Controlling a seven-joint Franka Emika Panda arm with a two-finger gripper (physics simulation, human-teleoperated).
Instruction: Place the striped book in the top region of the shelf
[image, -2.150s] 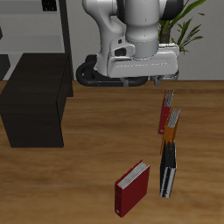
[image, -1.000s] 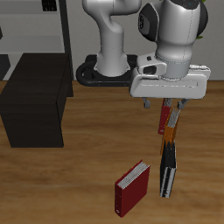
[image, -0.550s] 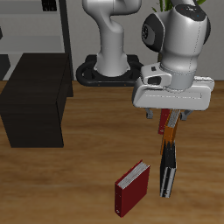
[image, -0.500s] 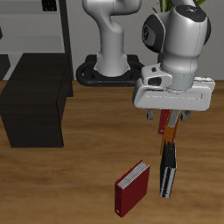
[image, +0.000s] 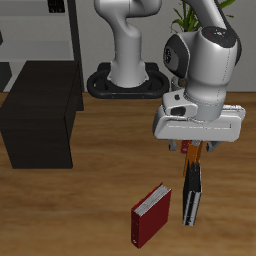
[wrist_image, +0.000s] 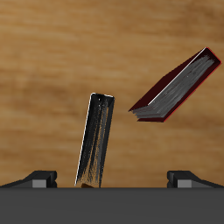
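Four books sit on the wooden table (image: 90, 215) here. The striped book (image: 191, 194) stands on edge near the table's front edge, thin and dark from the outside camera, with its streaky black-and-white face showing in the wrist shot (wrist_image: 94, 140). The dark red book (image: 151, 214) stands just beside it, a bit closer to the front edge and angled, pages facing up. An orange book (image: 195, 152) pokes out right under the arm, partly hidden by it.

The end effector (image: 196, 150) hangs low over the books, above the far end of the striped one and not touching it. In the wrist view both fingertips (wrist_image: 39, 178) show far apart, so it's spread wide and holding nothing.

The shelf (image: 42, 112), that big black box, is well apart across the table, with its flat top bare. A pale rack (image: 60, 30) stands behind it.
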